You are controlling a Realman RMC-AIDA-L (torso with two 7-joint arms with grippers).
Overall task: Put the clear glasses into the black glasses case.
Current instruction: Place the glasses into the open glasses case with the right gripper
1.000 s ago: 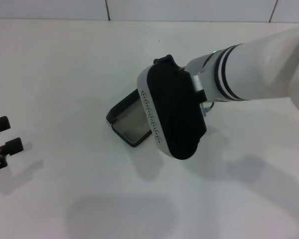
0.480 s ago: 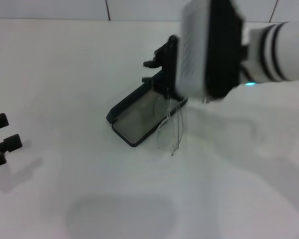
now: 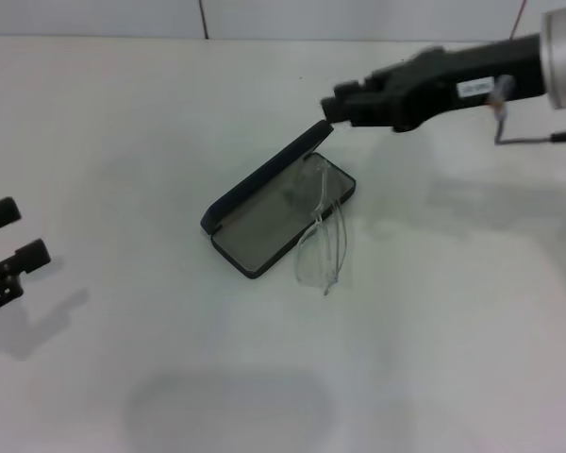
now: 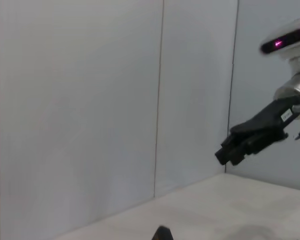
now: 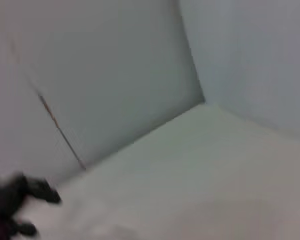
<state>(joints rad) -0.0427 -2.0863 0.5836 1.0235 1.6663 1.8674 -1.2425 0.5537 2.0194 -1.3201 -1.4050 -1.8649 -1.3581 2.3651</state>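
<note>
Right gripper [image 3: 332,109] hangs empty at one o'clock above the open black case [image 3: 255,226], grip unreadable, while the clear glasses [image 3: 323,236] lie half over its three o'clock rim, so nudging them fully inside looks next; left gripper [image 3: 5,250] is parked at nine o'clock.

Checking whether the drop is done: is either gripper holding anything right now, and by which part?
Nothing is held. The right gripper is above the black glasses case, apart from the clear glasses; the left gripper is parked aside.

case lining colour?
Grey, inside the open black glasses case; it shows best in the head view.
</note>
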